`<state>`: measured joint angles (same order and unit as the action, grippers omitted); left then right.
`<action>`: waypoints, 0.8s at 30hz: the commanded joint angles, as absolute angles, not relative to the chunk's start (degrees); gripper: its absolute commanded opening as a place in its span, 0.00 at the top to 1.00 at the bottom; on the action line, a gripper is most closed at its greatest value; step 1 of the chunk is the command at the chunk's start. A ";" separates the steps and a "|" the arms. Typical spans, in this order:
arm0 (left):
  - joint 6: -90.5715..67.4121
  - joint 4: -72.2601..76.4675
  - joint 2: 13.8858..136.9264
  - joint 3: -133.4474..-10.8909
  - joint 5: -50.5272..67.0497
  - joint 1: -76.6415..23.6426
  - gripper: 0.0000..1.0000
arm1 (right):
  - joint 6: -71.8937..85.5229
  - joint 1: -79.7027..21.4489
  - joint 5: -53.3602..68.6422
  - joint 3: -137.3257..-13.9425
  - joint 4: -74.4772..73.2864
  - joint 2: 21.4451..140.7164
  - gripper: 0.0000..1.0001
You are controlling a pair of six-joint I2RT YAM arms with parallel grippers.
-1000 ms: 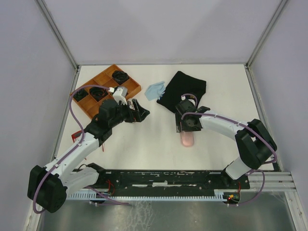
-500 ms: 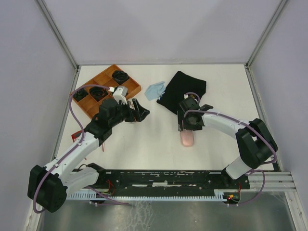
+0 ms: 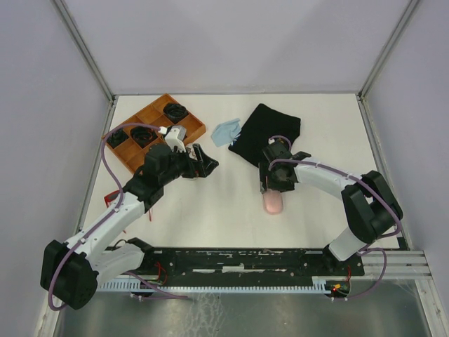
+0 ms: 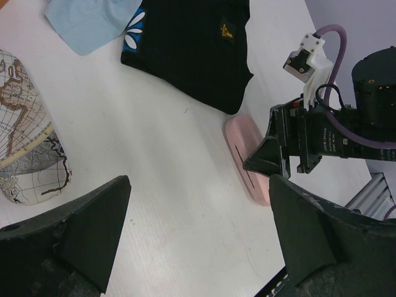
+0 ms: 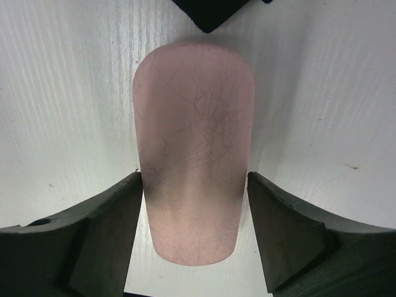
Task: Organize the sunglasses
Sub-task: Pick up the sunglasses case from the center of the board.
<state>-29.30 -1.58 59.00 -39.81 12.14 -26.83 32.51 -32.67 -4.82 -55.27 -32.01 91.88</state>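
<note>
I cannot make out the sunglasses in any view; dark shapes (image 3: 144,133) lie in the wooden tray's compartments, too small to tell what they are. The oblong pink glasses case (image 5: 195,142) lies flat on the table (image 3: 272,202) by a corner of the black pouch. My right gripper (image 5: 195,192) straddles the case's middle, both fingers against its sides (image 3: 272,184). My left gripper (image 4: 198,192) hovers open over bare table with nothing between its fingers (image 3: 203,163). From its wrist view I also see the pink case (image 4: 244,154) and the right gripper (image 4: 281,148).
A wooden compartment tray (image 3: 140,112) stands at the back left. The grey map-patterned case (image 4: 25,136) lies at its near corner (image 3: 177,133). A light blue cloth (image 3: 226,131) and a black pouch (image 3: 266,133) lie at the back centre.
The right gripper's fingers have drawn slightly closer against the pink case and its wrist has shifted a little. The case and the left arm have stayed put.
</note>
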 commanded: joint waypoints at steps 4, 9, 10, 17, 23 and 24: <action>-29.27 -0.18 59.19 -42.54 12.30 -26.97 0.01 | 31.47 -32.16 -4.00 -56.36 -31.55 91.88 0.27; -29.27 -0.13 59.25 -42.46 12.40 -26.96 0.01 | 31.21 -32.12 -3.97 -56.42 -31.88 92.10 0.28; -29.27 -0.17 59.24 -42.41 12.39 -26.98 0.01 | 31.16 -32.08 -3.96 -56.40 -31.90 92.17 0.27; -29.51 -0.09 59.05 -42.18 12.29 -26.98 0.01 | 30.70 -32.09 -3.70 -56.30 -32.35 92.08 0.32; -30.00 -0.04 58.61 -42.10 11.56 -26.91 0.01 | 29.16 -32.11 -4.07 -55.95 -31.43 87.69 0.59; -30.02 0.02 58.42 -41.97 11.38 -26.95 0.01 | 28.76 -32.15 -3.86 -55.87 -31.05 86.36 0.65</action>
